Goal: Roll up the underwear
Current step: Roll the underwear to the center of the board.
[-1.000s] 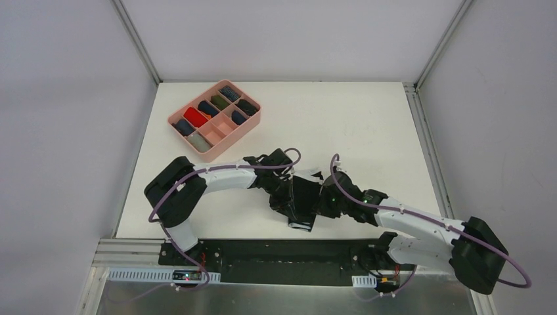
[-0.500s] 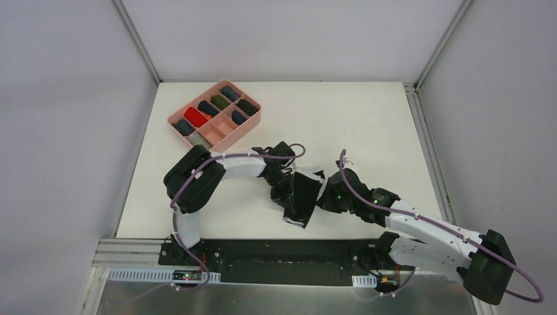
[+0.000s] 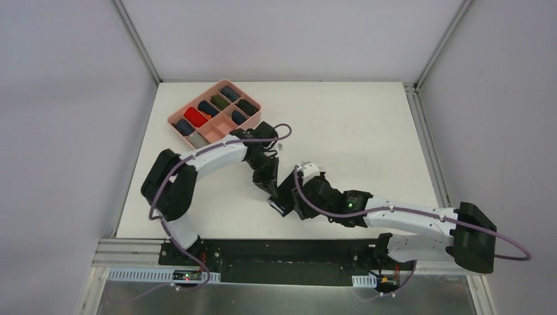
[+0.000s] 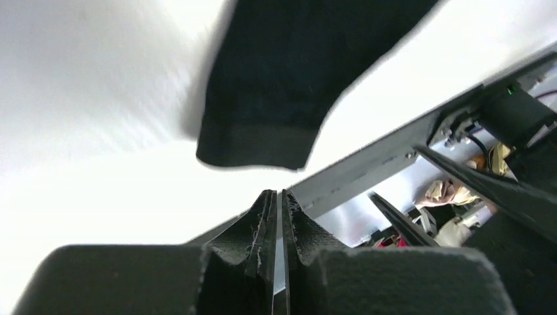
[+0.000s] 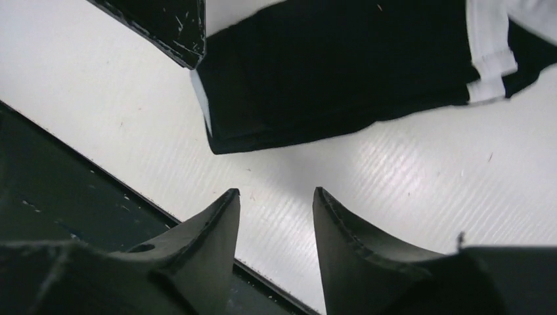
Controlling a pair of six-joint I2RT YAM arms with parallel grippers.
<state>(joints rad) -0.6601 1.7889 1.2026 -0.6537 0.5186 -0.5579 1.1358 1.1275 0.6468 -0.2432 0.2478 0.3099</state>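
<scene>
The black underwear lies folded into a narrow strip near the table's front edge. In the right wrist view the underwear shows a white seam and stacked layers at its end. My left gripper sits at the strip's left side. Its jaws are shut with nothing between them, and the underwear lies just ahead of the left gripper. My right gripper hovers at the strip's right side. The right gripper stands open and empty, a short way from the cloth. A grey rolled cloth is in view in the pink tray.
A pink compartment tray with several rolled cloths stands at the back left, close behind the left arm. The table's front edge and the black base rail run just below the underwear.
The left gripper has let go of the underwear and drawn back to the left. The right arm has swung left and its jaws have opened. The cloth now lies flatter and narrower.
</scene>
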